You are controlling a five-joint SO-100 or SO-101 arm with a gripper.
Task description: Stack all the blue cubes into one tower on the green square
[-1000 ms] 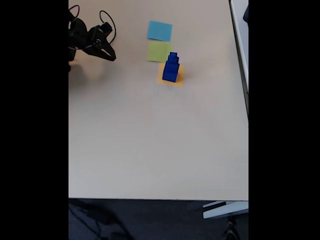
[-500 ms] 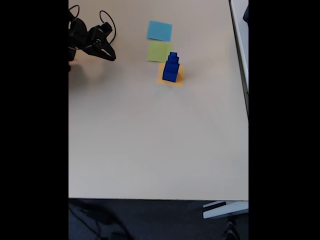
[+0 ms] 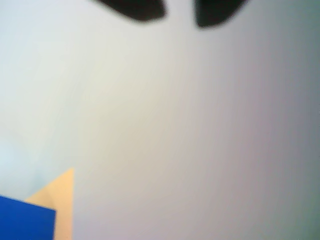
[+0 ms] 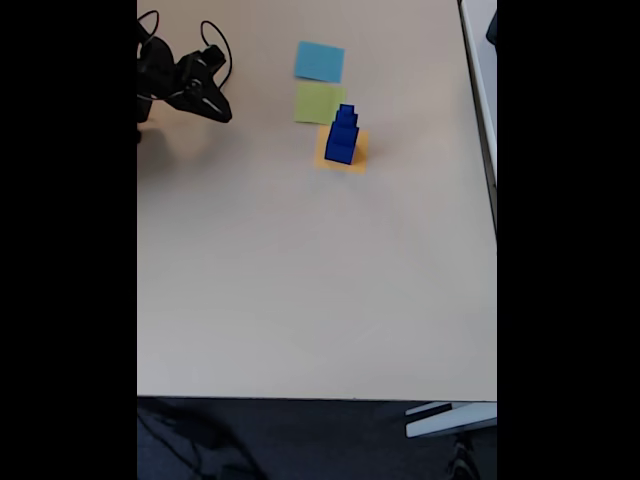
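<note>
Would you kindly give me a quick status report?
End effector empty, far from tower. Tower sits on orange square, not green square. Nothing in the way.

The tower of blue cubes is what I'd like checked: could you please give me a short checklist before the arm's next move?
1. Tower standing upright on its three tiers: ok.
2. Tower on the green square: not ok; it stands on the orange square.
3. Green square free of objects: ok.
4. Gripper apart from the tower: ok.
5. Gripper empty: ok in the wrist view.
6. Jaws open wide enough for the largest cube: not ok.
</note>
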